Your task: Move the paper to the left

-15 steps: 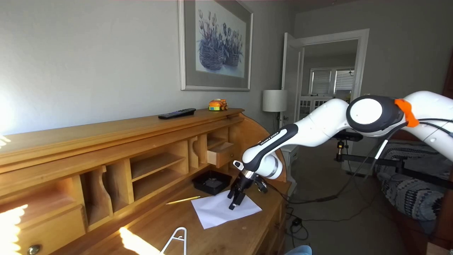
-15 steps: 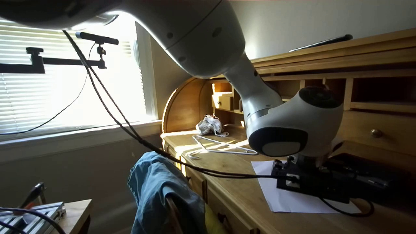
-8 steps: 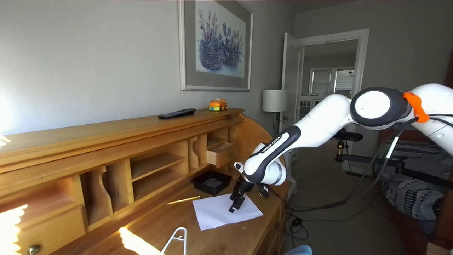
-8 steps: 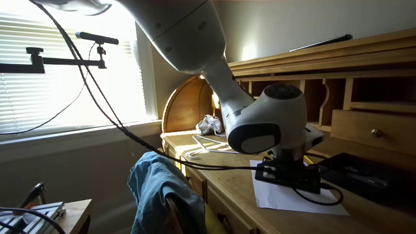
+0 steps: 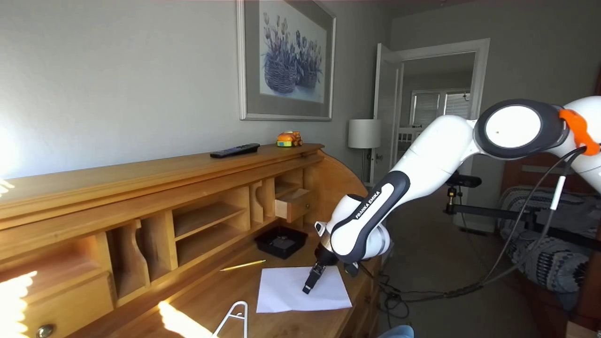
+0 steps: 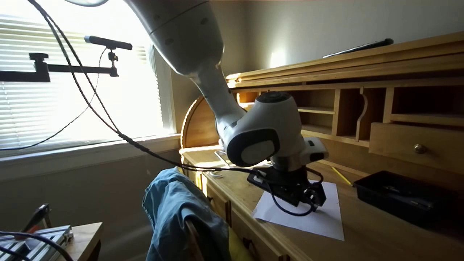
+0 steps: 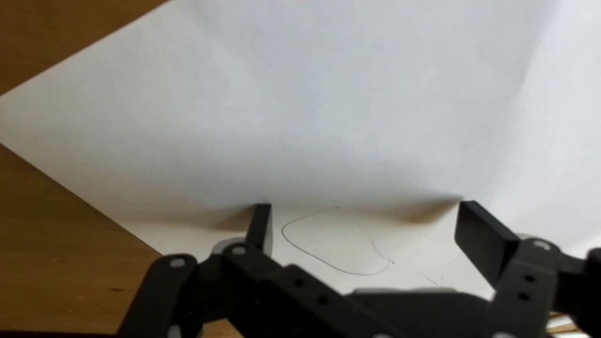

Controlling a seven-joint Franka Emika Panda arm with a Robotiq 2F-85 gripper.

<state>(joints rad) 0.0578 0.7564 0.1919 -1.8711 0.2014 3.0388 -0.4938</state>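
The paper (image 5: 281,293) is a white sheet lying on the wooden desk (image 5: 293,326). It also shows in an exterior view (image 6: 328,223), partly hidden under the gripper and its cable. In the wrist view the paper (image 7: 305,103) fills most of the picture and bears thin curved pencil lines. My gripper (image 7: 364,206) is open, its fingers wide apart with only paper surface between them. The fingertips point down over the middle of the sheet and appear to touch it. In an exterior view the gripper (image 5: 307,288) is tilted over the paper.
A black tray (image 5: 281,241) stands behind the paper, and a yellow pencil (image 5: 243,265) lies beside it. A white wire hanger (image 5: 235,317) lies on the desk. A small drawer (image 5: 293,205) stands open. A blue cloth (image 6: 177,214) hangs on a chair at the desk's front.
The paper has slid and turned, moving down in one exterior view and left in the other, away from the black tray. My gripper has moved the same way over it.
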